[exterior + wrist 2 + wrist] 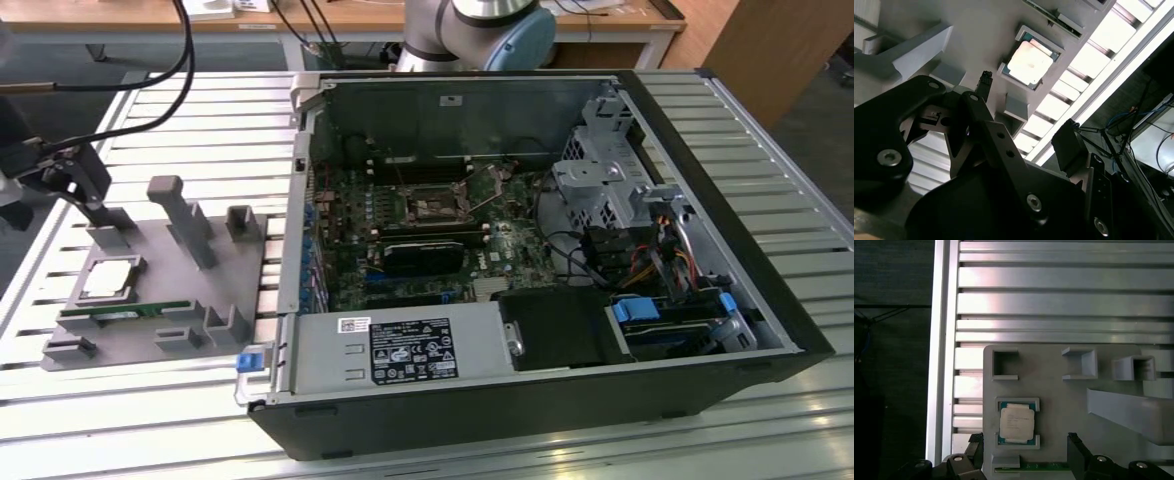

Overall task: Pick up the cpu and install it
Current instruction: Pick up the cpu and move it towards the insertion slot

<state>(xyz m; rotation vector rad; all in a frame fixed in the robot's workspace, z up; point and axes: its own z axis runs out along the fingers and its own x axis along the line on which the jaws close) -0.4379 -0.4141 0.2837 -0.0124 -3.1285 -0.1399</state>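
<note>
The cpu (110,278) is a small square chip with a pale silver top. It lies flat in a framed seat on the grey holder plate (140,335), on the exterior view's left. Both wrist views show the cpu (1029,59) (1016,422) resting in its seat. My gripper (83,185) hangs above the far left part of the plate, a little beyond the chip. The gripper (1026,105) (1025,442) is open; its two black fingers stand wide apart with nothing between them, and it is not touching the chip.
An open computer case (534,400) lies to the right of the holder, with its motherboard and socket (434,208) exposed. A green memory stick (123,312) sits beside the cpu. Tall grey posts (187,220) rise from the plate. Everything rests on a slatted metal table (200,110).
</note>
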